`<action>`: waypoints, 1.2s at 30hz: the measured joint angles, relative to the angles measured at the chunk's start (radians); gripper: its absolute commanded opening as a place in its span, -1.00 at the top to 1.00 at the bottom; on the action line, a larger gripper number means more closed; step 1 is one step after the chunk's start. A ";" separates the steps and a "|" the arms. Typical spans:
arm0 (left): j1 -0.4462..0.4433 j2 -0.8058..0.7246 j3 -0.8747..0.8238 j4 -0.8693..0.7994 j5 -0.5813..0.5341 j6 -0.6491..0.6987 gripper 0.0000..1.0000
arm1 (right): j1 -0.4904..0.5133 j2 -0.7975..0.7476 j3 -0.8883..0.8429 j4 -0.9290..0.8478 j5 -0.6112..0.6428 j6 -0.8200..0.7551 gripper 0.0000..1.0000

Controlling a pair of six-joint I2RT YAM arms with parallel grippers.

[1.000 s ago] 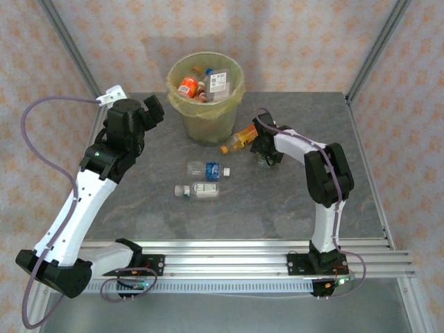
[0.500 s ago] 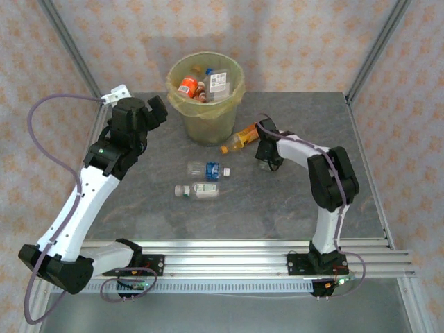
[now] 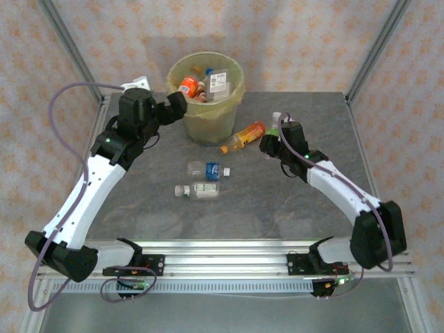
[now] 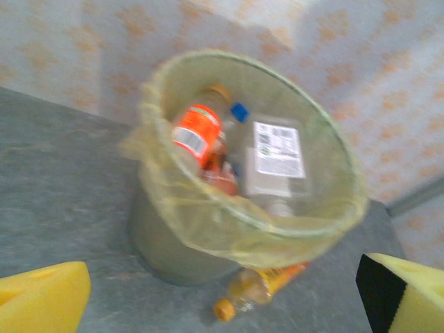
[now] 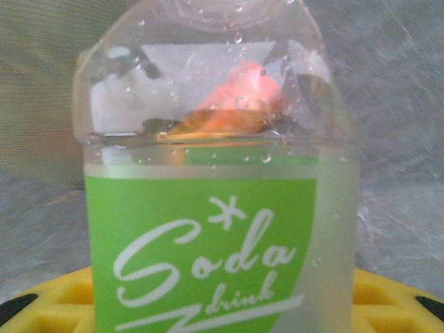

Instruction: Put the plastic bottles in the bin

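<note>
The bin [image 3: 206, 104], pale yellow-green with a bag liner, stands at the back of the table and holds several plastic bottles [image 3: 189, 86]. My right gripper [image 3: 269, 144] is shut on a clear bottle with a green "Soda drink" label [image 5: 215, 208], right of the bin. An orange-capped bottle [image 3: 243, 137] lies at the bin's foot and shows below the bin [image 4: 173, 263] in the left wrist view [image 4: 260, 291]. A blue-labelled bottle [image 3: 206, 168] and a white-labelled bottle [image 3: 198, 190] lie mid-table. My left gripper [image 3: 177, 107] stands open beside the bin's left rim, its yellow pads [image 4: 41, 302] wide apart.
The table [image 3: 291, 201] is grey stone-patterned, closed in by patterned walls and metal frame posts [image 3: 378, 48]. A rail [image 3: 229, 253] runs along the near edge with both arm bases on it.
My right gripper closed on the green-labelled bottle and the right arm stretched out, elbow swinging right. My left gripper moved right, up to the bin's rim.
</note>
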 measured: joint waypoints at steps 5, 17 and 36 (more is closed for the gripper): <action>-0.098 0.127 0.126 0.004 0.125 0.016 -1.00 | 0.049 -0.115 -0.054 0.106 -0.064 -0.051 0.31; -0.219 0.393 0.410 -0.047 0.379 0.069 -0.89 | 0.101 -0.213 -0.109 0.266 -0.185 -0.112 0.28; -0.245 0.626 0.655 -0.181 0.468 0.087 -0.09 | 0.126 -0.213 -0.109 0.291 -0.236 -0.138 0.27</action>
